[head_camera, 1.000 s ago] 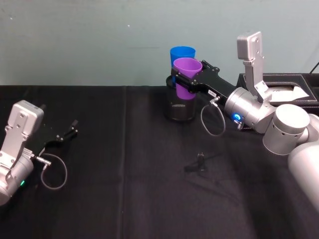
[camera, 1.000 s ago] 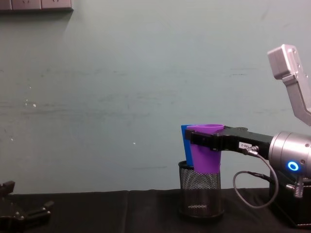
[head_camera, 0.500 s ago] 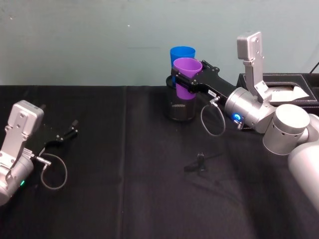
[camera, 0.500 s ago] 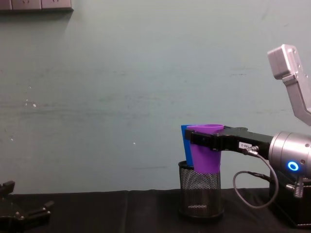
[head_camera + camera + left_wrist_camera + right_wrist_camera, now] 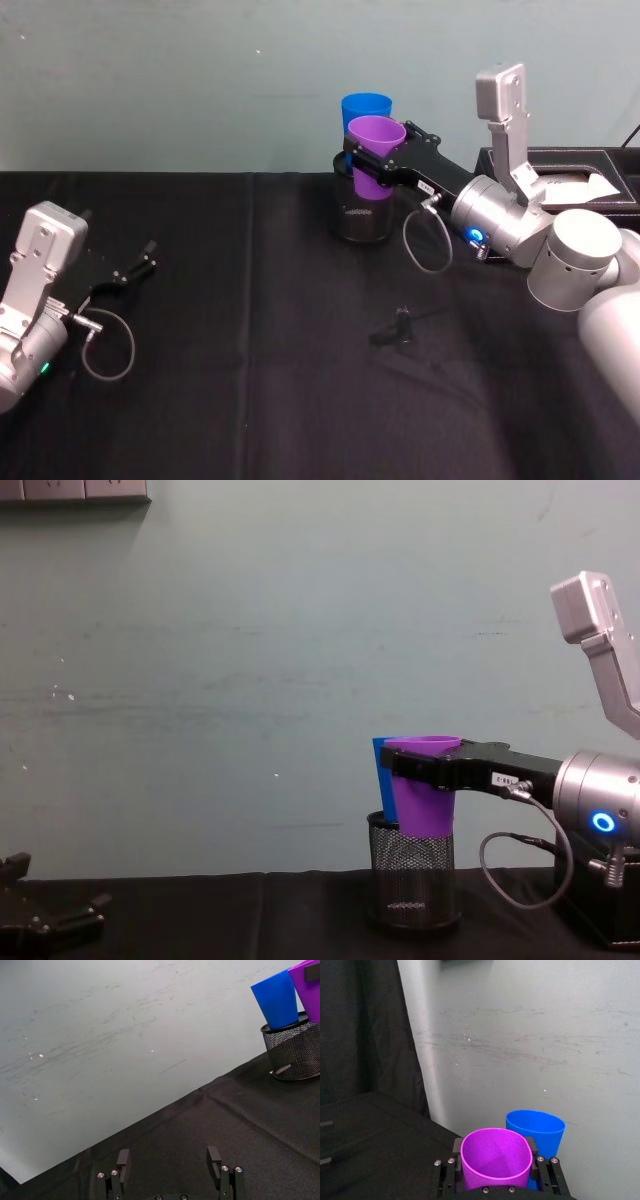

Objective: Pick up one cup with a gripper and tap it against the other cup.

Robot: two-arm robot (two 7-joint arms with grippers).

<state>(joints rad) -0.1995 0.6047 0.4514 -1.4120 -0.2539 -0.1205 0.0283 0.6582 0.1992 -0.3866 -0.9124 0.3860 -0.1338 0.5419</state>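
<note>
1. Head view: the right end effector (image 5: 378,158) pinches the purple cup (image 5: 377,132) just under its rim, above the mesh holder (image 5: 362,222). The blue cup (image 5: 366,106) stands in that holder, right behind. The left end effector (image 5: 137,264) sits spread, low over the worktop (image 5: 300,400), well left of the holder.
2. Left wrist view: the blue cup rises from the holder, the purple one is held beside it; whether they touch, I cannot tell.
3. Right wrist view: the grip looks centred on the purple cup.
4. Chest view: its base hangs in front of the holder's rim, so I'd nudge gently, wall against wall, clear of the mesh.
</note>
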